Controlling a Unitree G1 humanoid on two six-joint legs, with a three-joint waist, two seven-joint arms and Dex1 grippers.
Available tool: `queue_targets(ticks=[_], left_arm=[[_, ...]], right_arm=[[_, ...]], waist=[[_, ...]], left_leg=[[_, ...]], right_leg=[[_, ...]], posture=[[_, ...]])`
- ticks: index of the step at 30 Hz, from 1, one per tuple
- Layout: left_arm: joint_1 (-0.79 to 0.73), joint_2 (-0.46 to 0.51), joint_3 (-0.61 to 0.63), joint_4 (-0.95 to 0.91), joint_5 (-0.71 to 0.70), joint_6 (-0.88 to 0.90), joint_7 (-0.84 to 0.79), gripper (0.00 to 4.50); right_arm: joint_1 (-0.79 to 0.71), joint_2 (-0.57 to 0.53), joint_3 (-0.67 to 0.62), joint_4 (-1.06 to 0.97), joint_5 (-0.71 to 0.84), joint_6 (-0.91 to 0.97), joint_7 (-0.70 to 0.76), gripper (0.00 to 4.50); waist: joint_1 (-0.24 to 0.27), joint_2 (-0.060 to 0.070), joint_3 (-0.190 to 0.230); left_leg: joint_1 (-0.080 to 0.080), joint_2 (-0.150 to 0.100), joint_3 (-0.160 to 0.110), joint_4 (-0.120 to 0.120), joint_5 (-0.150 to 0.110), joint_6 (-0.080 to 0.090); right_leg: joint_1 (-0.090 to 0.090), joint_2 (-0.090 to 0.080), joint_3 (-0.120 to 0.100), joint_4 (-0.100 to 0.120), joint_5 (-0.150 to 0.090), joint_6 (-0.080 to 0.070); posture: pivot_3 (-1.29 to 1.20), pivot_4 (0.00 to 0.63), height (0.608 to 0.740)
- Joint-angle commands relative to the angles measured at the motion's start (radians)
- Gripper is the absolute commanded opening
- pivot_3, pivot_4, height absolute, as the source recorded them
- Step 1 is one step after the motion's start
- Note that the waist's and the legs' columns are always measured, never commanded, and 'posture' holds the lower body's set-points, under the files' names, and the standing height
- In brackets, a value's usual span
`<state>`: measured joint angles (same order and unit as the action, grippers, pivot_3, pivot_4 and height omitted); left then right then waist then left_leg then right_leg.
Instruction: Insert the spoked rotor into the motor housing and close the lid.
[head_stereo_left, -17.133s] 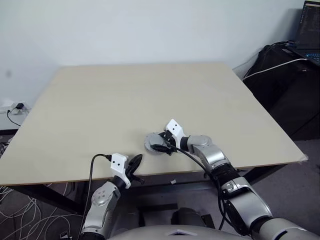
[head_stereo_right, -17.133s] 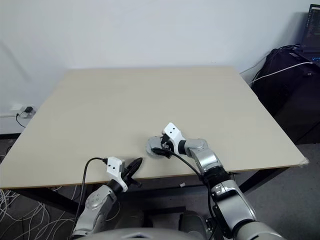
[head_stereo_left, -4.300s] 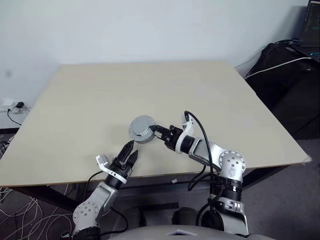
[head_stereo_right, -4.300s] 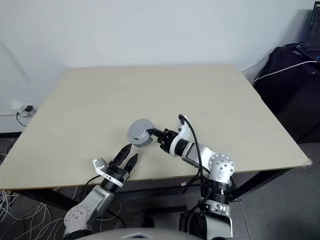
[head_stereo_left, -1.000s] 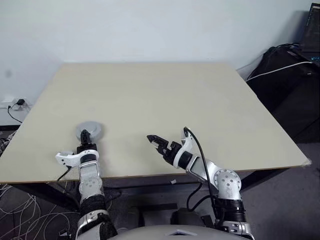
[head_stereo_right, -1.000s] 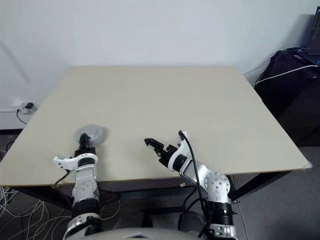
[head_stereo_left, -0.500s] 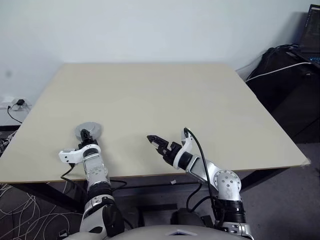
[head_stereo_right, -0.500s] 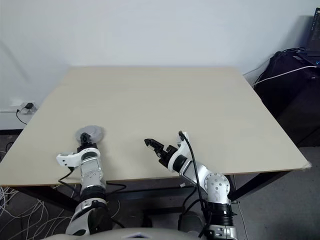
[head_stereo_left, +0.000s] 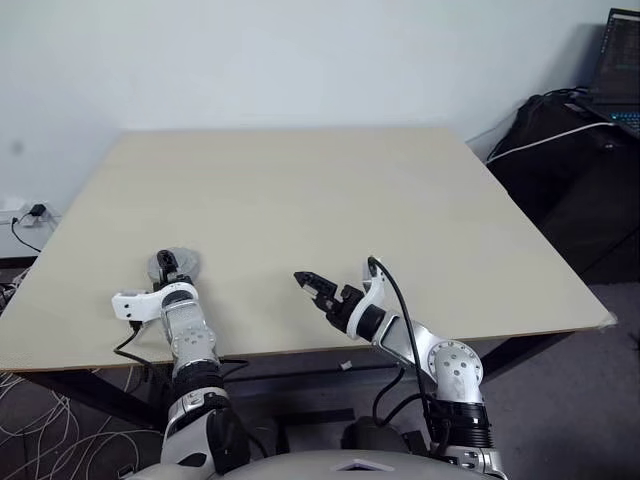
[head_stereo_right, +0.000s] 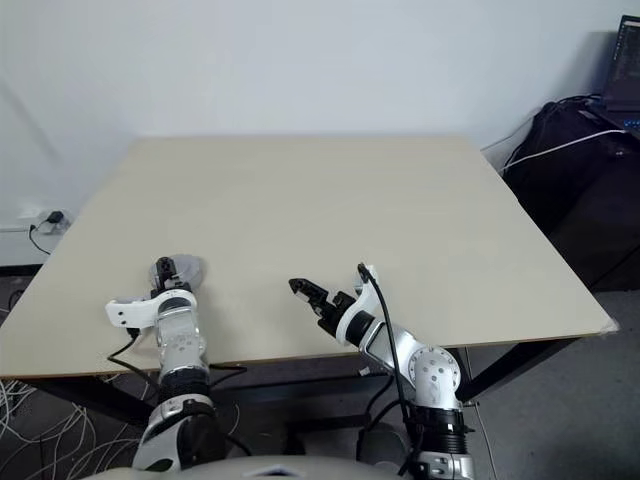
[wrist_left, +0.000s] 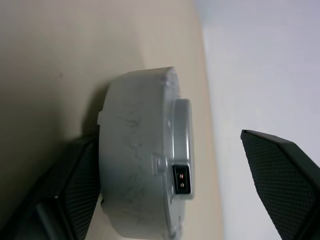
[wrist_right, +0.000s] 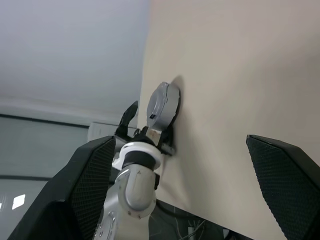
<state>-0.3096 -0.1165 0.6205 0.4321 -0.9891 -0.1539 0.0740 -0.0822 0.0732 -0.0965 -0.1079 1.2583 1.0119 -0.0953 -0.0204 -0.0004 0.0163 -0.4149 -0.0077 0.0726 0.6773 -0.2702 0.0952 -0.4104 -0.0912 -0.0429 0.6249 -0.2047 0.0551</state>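
One closed motor housing and two grippers on a counter.

Nearest, the left gripper (head_stereo_left: 168, 262) stands with its two fingers spread to either side of the single grey motor housing (head_stereo_left: 180, 264), which rests flat on the counter (head_stereo_left: 330, 190) near its front left edge; whether a finger touches it cannot be told. The right gripper (head_stereo_left: 305, 281), also spread and empty, hovers near the front edge, well apart from the housing. Beyond, one dark bag (head_stereo_left: 570, 170) sits past the counter's right side.

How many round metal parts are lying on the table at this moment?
1. A grey round motor housing lies near the table's front left edge, between the open fingers of the left hand. Smaller parts may be hidden inside it.
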Motion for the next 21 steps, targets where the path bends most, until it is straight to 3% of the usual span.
queue_targets(ticks=[1, 12, 17, 21], left_arm=[[0.106, -0.117, -0.042, -0.141, 0.022, 0.029, 0.04, 4.49], [0.393, -0.158, -0.172, -0.39, -0.048, 0.228, 0.108, 4.49], [0.54, -0.069, -0.326, -0.524, -0.125, 0.503, 0.053, 4.49], [0.584, 0.053, -0.476, -0.631, -0.061, 0.614, -0.122, 4.49]], right_arm=[[-0.01, 0.014, 0.0, -0.033, 0.007, -0.01, 0.005, 4.5], [-0.017, 0.018, 0.004, -0.019, 0.009, -0.008, 0.01, 4.5], [-0.011, 0.008, 0.001, -0.021, 0.006, -0.004, 0.017, 4.5], [0.013, -0.037, 0.04, -0.074, -0.09, -0.042, 0.07, 4.5]], waist=[[0.003, -0.001, 0.0], [0.001, 0.006, -0.003], [0.011, 0.015, -0.006], [0.023, 0.021, -0.006]], left_leg=[[0.0, 0.0, 0.0, 0.0, 0.001, 0.001], [0.002, 0.001, 0.001, -0.001, -0.003, -0.001], [0.002, 0.0, 0.001, -0.001, -0.003, -0.001], [0.001, -0.002, 0.002, -0.001, -0.004, 0.0]], right_leg=[[0.0, 0.0, 0.0, 0.0, 0.0, 0.0], [-0.002, -0.006, 0.001, -0.002, 0.0, 0.0], [-0.002, -0.007, 0.001, -0.003, 0.0, 0.0], [-0.002, -0.008, 0.0, -0.005, 0.0, 0.0]], posture=[[0.0, 0.0, 0.74], [0.0, 0.0, 0.74], [0.0, 0.0, 0.74], [0.0, 0.0, 0.74]])
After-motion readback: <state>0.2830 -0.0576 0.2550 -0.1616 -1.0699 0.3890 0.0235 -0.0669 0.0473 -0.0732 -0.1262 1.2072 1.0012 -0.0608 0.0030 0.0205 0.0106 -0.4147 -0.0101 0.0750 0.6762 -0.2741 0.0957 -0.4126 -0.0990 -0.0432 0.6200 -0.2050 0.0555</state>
